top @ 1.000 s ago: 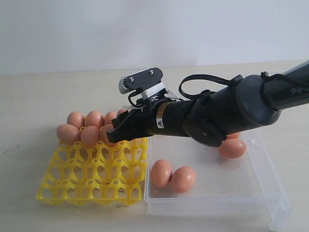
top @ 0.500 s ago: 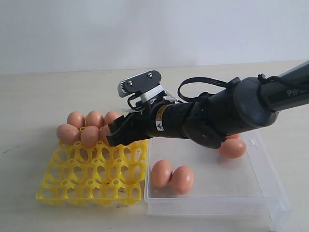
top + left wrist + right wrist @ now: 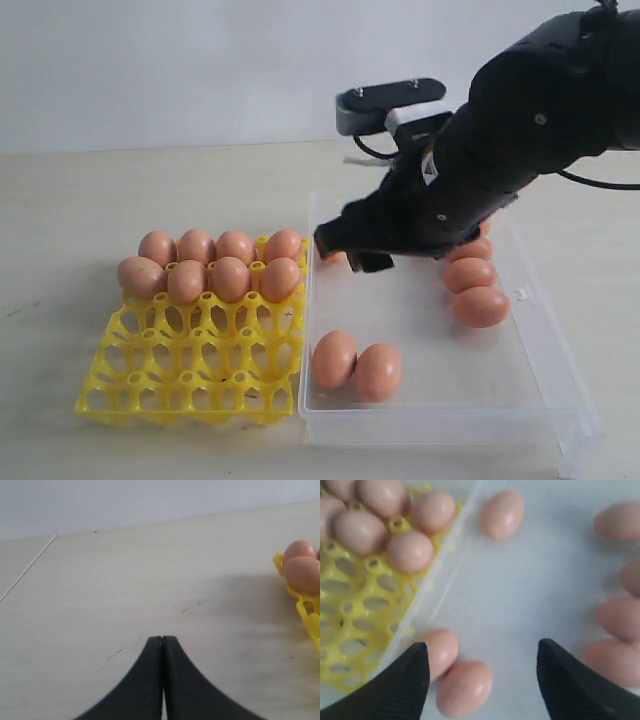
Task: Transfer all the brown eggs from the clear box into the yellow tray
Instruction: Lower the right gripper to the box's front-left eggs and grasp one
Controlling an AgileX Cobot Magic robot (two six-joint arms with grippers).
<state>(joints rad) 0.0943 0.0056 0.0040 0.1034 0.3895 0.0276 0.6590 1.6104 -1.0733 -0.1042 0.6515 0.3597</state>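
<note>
The yellow tray (image 3: 190,370) lies at the left with several brown eggs (image 3: 230,277) in its two back rows. To its right, the clear box (image 3: 440,425) holds two eggs side by side (image 3: 355,365) near its front wall, four more (image 3: 478,300) along its right side, and one (image 3: 335,258) partly hidden under my right gripper (image 3: 350,250). That gripper hangs open and empty above the box floor (image 3: 535,580). In its wrist view the right gripper (image 3: 481,650) has the front pair of eggs (image 3: 465,687) beside one fingertip. My left gripper (image 3: 162,639) is shut over bare table beside the tray (image 3: 310,615).
The tray's front rows of cups (image 3: 180,395) hold nothing. The box's left wall (image 3: 445,580) runs right alongside the tray's edge. A pale wall stands behind the table (image 3: 80,210). My left arm does not show in the exterior view.
My right gripper has opened, risen from the tray's back right corner and swung right over the clear box. More eggs now show in the tray's back rows.
</note>
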